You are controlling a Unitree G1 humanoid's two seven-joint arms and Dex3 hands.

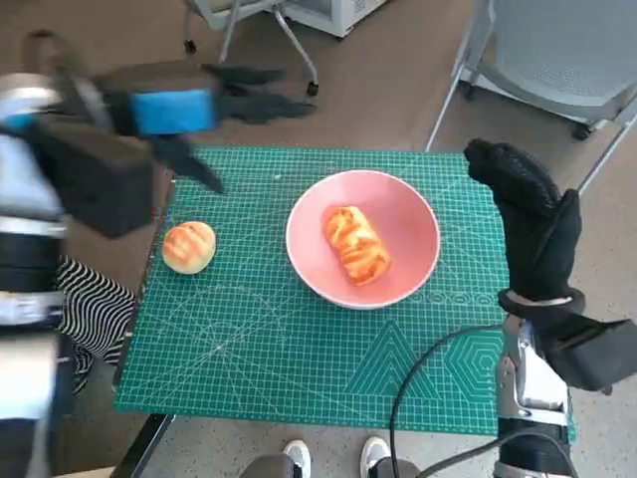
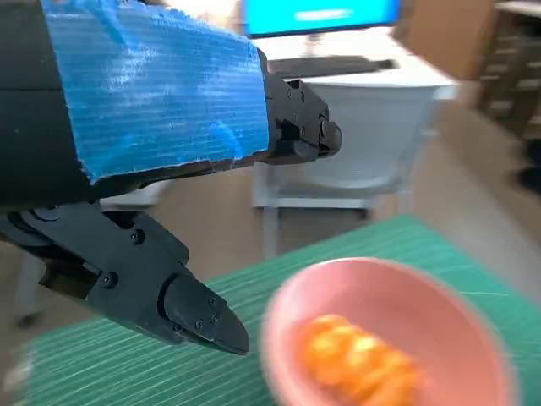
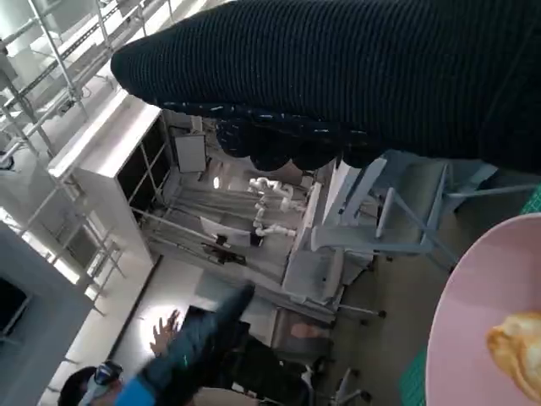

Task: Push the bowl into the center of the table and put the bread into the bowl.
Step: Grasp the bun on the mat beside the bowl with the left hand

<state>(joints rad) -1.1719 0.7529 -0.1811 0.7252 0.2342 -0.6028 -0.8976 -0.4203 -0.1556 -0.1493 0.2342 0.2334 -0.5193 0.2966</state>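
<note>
We see the pink bowl (image 1: 363,239) sitting near the middle of the green cutting mat (image 1: 299,349) that covers the table, and a long twisted piece of bread (image 1: 355,244) lies inside it, resting on the bowl's floor. The same bowl and bread appear blurred in the left wrist view and at the edge of the right wrist view. A second, round bread roll (image 1: 189,246) lies on the mat well to the left of the bowl, near the mat's left edge. Our left hand (image 1: 189,110) hangs above the far left corner of the mat, clear of the roll and the bowl, its black fingers (image 2: 182,309) spread apart and holding nothing. Our right hand (image 1: 528,224) stands upright just beside the bowl's right rim, over the mat's right edge; it holds nothing, its gloved fingers extended together. Around the table we note chair legs (image 1: 289,40), and a pair of shoes (image 1: 333,456) at the near edge.
</note>
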